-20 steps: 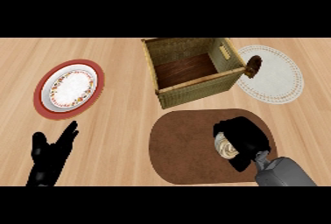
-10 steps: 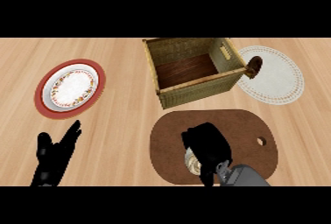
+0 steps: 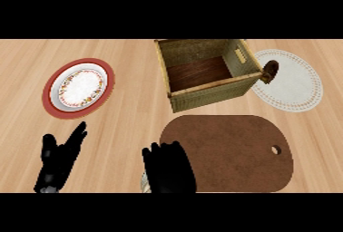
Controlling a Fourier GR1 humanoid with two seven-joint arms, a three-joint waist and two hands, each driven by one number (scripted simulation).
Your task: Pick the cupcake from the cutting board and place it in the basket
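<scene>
At the cutting board's (image 3: 227, 154) left edge, right hand (image 3: 169, 168) fingers seemingly curl round the cupcake (image 3: 144, 182).

Patterned plate (image 3: 80, 85), white doily (image 3: 293, 80)

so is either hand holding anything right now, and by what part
The right hand is curled over the cupcake, covering its top; only a pale sliver shows. The left hand is open, holding nothing.

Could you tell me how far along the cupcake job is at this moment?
Done: the cupcake is off the cutting board, which shows nothing on it. In hand: the right hand curls over the cupcake at the board's left edge, mostly hiding it. Left: carry it to the basket, whose floor is bare, and release it. The left hand rests open.
</scene>
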